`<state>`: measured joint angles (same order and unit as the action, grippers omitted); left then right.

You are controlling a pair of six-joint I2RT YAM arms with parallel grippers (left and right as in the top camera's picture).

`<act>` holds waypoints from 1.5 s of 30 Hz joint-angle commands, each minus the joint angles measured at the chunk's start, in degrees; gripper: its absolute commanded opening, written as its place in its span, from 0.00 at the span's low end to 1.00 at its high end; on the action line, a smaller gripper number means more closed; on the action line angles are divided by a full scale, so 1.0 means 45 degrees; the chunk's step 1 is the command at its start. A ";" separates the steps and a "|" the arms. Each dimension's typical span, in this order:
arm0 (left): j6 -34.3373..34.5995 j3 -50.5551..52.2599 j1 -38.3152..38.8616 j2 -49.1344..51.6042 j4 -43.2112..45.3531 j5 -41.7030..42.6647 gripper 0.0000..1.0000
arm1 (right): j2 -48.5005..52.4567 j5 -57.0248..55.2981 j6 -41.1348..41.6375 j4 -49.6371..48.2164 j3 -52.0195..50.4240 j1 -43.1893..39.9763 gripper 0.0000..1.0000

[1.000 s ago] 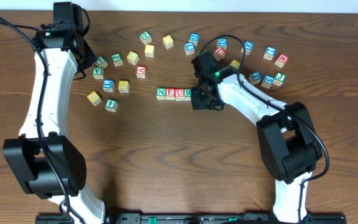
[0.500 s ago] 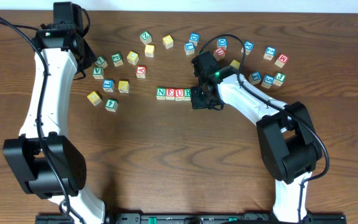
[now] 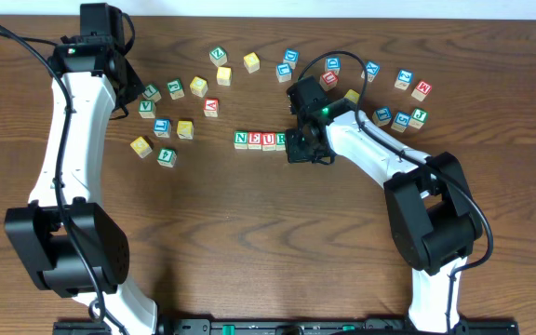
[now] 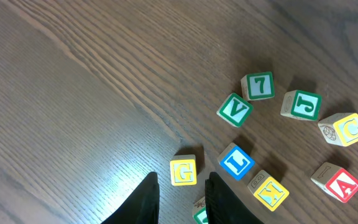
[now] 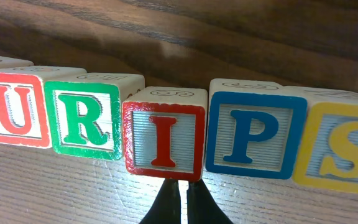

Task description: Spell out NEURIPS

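Item: NEURIPS row (image 3: 261,140), sitting mid-table with the red I (image 5: 165,132) jutting slightly forward, which is likely why the right gripper (image 5: 178,202), tips pressed together and empty, is pointing at it to nudge; the left gripper (image 4: 182,190), fingers slightly apart, is hovering over loose cubes (image 4: 235,110).

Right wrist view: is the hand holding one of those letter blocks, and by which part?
Nothing is held. The right hand is shut and empty, its tips just before the red I block.

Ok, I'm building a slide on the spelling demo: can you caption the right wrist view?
Shut right gripper just below the red I cube, set between green R and blue P.
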<state>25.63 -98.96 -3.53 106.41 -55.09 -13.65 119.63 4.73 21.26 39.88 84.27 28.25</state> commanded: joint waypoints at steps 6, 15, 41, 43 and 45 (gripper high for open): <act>0.0000 0.0112 0.0015 0.0160 -0.0034 -0.0068 0.25 | 0.0136 0.0083 -0.0151 -0.0155 0.0262 -0.0024 0.01; 0.0000 0.0112 0.0015 0.0160 -0.0034 -0.0068 0.25 | 0.0131 0.0155 -0.0185 0.0092 0.0481 -0.0015 0.01; -0.0005 0.0112 0.0015 0.0165 -0.0034 -0.0073 0.25 | -0.0151 -0.0413 -0.0010 -0.1277 0.0831 -0.1054 0.01; -0.0005 0.0112 0.0015 0.0165 -0.0029 -0.0073 0.25 | -0.0151 -0.0505 -0.0010 -0.1559 0.0646 -0.1054 0.01; 0.0000 0.0112 0.0015 0.0165 -0.0029 -0.0073 0.25 | -0.0151 -0.0651 -0.0010 -0.1681 0.0568 -0.1049 0.01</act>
<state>25.63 -98.96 -3.53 106.41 -55.11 -13.65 118.67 3.18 20.43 33.17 87.61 23.24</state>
